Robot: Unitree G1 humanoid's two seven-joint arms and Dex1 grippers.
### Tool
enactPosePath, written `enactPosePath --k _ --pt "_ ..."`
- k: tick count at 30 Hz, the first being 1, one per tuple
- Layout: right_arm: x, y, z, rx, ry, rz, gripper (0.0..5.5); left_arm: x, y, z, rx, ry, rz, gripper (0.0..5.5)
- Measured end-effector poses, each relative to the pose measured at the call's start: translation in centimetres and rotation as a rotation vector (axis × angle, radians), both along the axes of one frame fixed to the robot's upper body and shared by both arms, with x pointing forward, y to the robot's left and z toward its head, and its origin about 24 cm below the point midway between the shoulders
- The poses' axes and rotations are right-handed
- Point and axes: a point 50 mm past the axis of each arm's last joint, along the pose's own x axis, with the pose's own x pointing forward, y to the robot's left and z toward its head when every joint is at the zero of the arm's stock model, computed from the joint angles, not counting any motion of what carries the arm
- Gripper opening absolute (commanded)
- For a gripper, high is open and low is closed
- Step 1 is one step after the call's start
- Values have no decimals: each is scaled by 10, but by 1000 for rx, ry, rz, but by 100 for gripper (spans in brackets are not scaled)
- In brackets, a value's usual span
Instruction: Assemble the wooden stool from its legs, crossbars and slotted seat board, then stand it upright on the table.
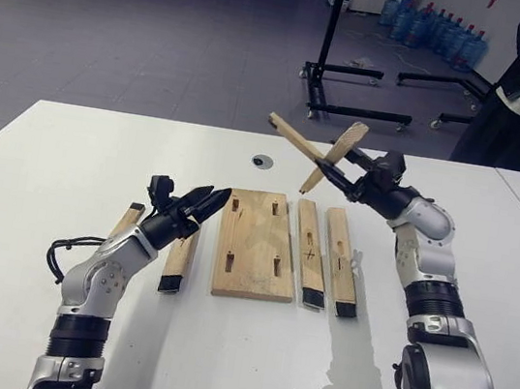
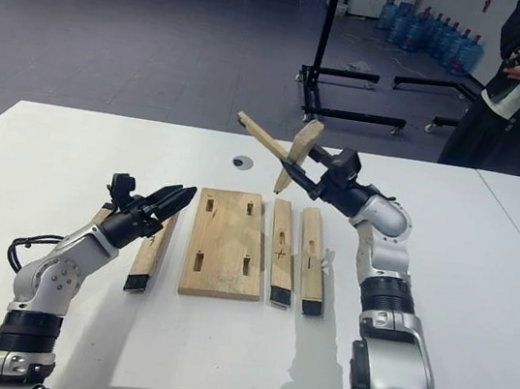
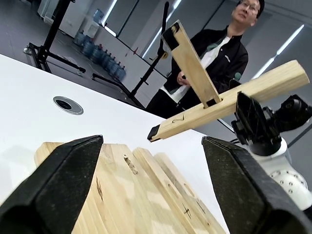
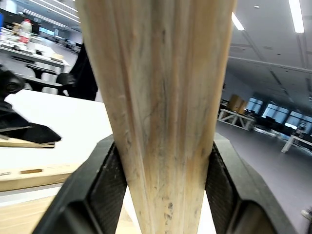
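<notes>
The left claw (image 1: 213, 194) hangs partly open low over the white desk (image 1: 37, 181), with nothing between its black pads (image 3: 58, 180). Under it lies a pale wooden leg with a black joint end (image 1: 177, 265). A crossbar with a black end lies on its outer side, partly beneath the arm.

Just inward of this claw, the light wooden slotted seat board (image 1: 252, 244) lies flat. Its four slots look unfilled. Past the board, an inner black-ended leg (image 1: 309, 256) and an outer black-ended leg (image 1: 341, 263) lie side by side, below and nearer than the right claw (image 1: 333, 174).

That claw is raised over the desk and clamped on a wooden leg-and-crossbar cross (image 1: 318, 149). Wood fills the whole gap between its fingers (image 4: 105, 195).

The parts look light, stiff and dry, so they should grip well on their flat faces. The weak point is probably the press-fit joint, which could pivot or slip apart if the cross is swung. Holding it close to the joint seems safest. The board is broad and is likely best pinched across its thickness at an edge.
</notes>
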Motion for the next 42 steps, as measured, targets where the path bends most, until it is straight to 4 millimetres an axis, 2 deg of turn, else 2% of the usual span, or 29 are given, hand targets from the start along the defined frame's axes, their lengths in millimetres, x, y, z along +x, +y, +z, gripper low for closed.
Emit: enactPosePath --k 7,15,23,27,33,42 --pt "-5 10 -6 -16 -56 133 206 5 -4 -2 24 -7 2 371" --pt "-11 17 -19 15 -3 291 206 3 -11 -7 72 -11 -25 371" --pt "-12 9 -25 13 -24 258 206 3 -5 -7 99 -8 -30 371" --pt "-7 5 -16 -5 -66 248 206 3 -5 -6 100 -9 -28 371" --pt "-7 6 -20 -12 8 320 205 3 -6 -7 101 -9 -26 371" --pt "-5 5 -26 -34 37 334 205 3 -6 -7 101 -8 -26 371"
